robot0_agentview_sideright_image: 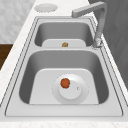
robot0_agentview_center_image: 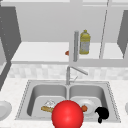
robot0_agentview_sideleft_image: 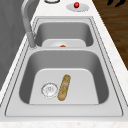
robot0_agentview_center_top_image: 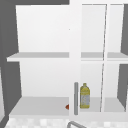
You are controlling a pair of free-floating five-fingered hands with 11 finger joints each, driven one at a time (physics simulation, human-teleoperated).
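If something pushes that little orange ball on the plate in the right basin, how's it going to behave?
The ball looks round and smooth, so it would probably roll at a light push. The plate under it seems shallow, with a low rim, so the ball might roll off into the basin. It looks small, likely light.

A white speckled worktop point(robot0_agentview_center_image: 10, 91) surrounds the steel double sink point(robot0_agentview_sideleft_image: 113, 100). Pale tiles point(robot0_agentview_center_image: 37, 71) line the wall behind. Above hangs an open white wall cabinet point(robot0_agentview_center_top_image: 40, 56). Dark wood floor point(robot0_agentview_sideleft_image: 115, 27) lies alongside.
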